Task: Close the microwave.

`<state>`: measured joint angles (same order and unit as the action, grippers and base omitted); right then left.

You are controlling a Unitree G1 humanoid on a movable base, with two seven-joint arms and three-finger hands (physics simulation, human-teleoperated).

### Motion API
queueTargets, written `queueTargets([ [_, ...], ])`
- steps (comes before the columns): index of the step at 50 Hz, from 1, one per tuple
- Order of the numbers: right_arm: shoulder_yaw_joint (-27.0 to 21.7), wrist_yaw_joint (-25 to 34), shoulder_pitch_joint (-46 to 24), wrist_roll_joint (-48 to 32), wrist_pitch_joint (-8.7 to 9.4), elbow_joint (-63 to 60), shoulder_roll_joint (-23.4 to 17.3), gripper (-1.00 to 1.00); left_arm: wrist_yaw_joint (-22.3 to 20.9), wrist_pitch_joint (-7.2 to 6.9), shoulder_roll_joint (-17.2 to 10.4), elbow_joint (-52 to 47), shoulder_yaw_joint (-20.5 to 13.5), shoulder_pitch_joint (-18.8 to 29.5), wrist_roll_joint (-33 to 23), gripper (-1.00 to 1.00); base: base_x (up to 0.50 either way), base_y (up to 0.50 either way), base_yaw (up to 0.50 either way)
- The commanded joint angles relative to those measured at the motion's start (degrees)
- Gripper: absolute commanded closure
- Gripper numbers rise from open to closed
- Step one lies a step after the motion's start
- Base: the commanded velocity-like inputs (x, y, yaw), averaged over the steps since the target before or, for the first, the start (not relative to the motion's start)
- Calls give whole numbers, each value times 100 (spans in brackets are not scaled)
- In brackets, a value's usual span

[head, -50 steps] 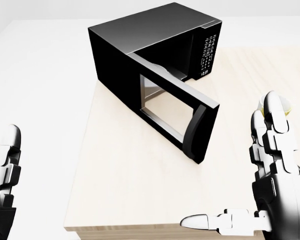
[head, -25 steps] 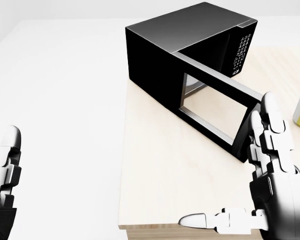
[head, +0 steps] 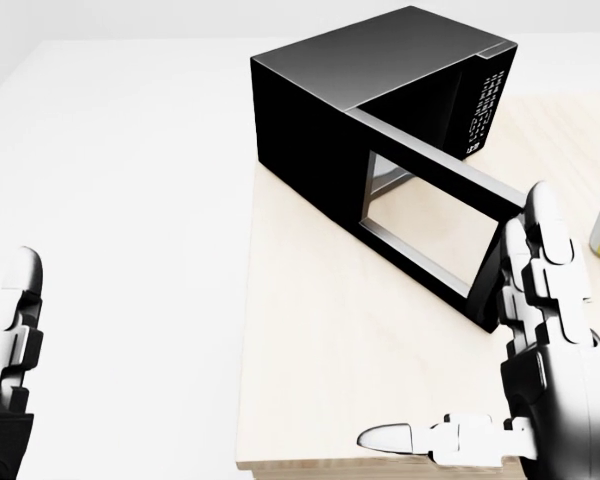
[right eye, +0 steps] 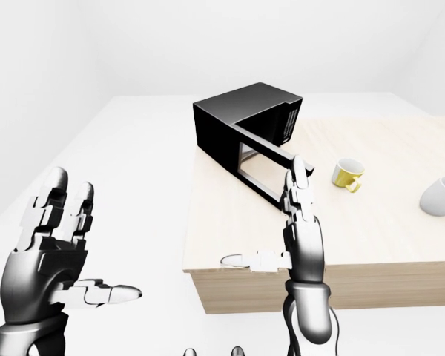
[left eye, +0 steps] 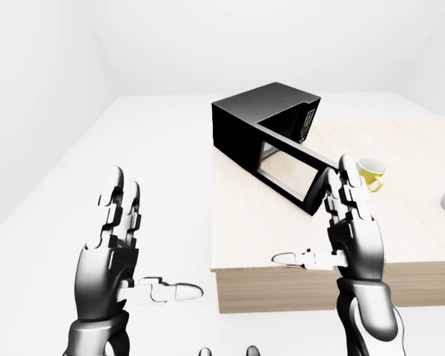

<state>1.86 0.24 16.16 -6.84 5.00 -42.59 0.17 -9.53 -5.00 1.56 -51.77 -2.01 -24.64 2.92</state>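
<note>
**Microwave door open, both hands spread**

Your left hand (left eye: 111, 256) is raised off to the left of the counter (left eye: 282, 230), over the white floor, with its fingers (left eye: 113, 194) released, pointing up, and the thumb sticking out to the right. It holds nothing and touches nothing.

The black microwave (head: 350, 100) sits on the far left part of the counter, turned at an angle. Its door (head: 430, 215) stands wide open, swung out toward you and to the right, with the window showing through its frame.

Your right hand (head: 550, 350) is up near the counter's near edge, fingers (head: 545, 235) released and straight, thumb out to the left. In the head view its fingertips overlap the door's free end; you cannot tell whether they touch it.

Right of the door, a yellow mug (right eye: 348, 173) stands on the counter, and a white bowl (right eye: 441, 197) lies further right.
</note>
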Motion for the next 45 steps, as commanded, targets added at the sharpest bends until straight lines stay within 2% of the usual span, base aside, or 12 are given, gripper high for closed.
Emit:
queueTargets([
  [1,11,28,-56,-7,0,-83,-20,-100,-23,0,-5,-86,-20,89,33,-100,50,0,0],
  [31,11,-54,-47,-85,0,-18,11,-100,-32,0,47,-28,-17,-40,30,-100,50,0,0],
  [45,39,-27,-10,-69,0,8,-12,-100,-77,0,26,29,-12,-87,180,-100,0,0,0],
])
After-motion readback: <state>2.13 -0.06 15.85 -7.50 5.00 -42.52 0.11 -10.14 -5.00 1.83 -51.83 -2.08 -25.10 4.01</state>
